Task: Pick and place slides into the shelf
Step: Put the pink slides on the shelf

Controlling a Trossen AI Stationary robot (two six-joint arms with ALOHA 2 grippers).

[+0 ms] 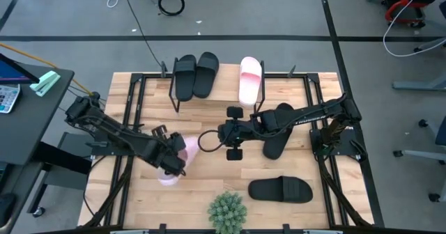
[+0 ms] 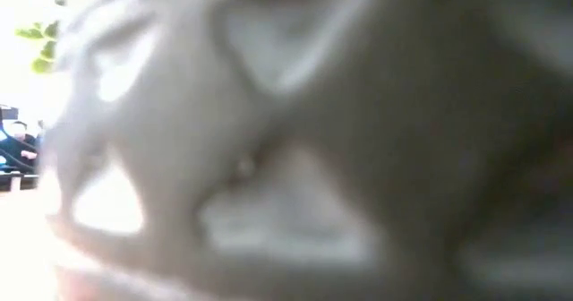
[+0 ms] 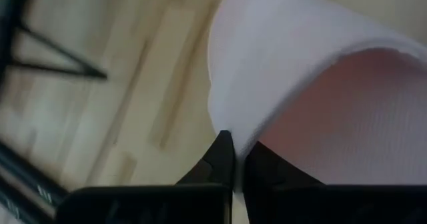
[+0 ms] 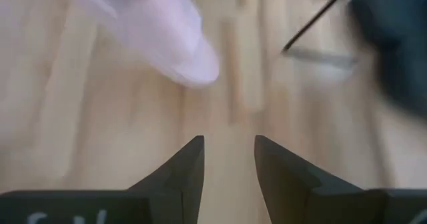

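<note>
A pink-and-white slide (image 1: pixel 182 150) is near the table's left-middle, in my left gripper (image 1: pixel 171 163), which is shut on it. In the left wrist view its strap (image 3: pixel 287 57) is white outside and pink inside. My right gripper (image 1: pixel 208 142) (image 4: pixel 228 154) is open over bare wood just right of that slide (image 4: pixel 167 37). One black slide (image 1: pixel 277 133) lies under the right arm and another (image 1: pixel 281 190) lies near the front. The shelf (image 1: pixel 226 88) at the far edge carries two black slides (image 1: pixel 195 74) and a pink one (image 1: pixel 249 81). My left gripper pinches the pink slide by the edge of its strap (image 3: pixel 230 127), with one finger (image 3: pixel 217 161) on the white outer face and the other (image 3: pixel 270 167) inside, under the strap. The sole is lifted off the table.
A green spiky plant (image 1: pixel 228 212) stands at the near edge. Black metal frames (image 1: pixel 132 115) (image 1: pixel 327 143) run along both sides of the table. Bare slatted wood (image 1: pixel 209 185) lies between the two grippers and the plant. A blurred grey shape close to the lens fills the low view.
</note>
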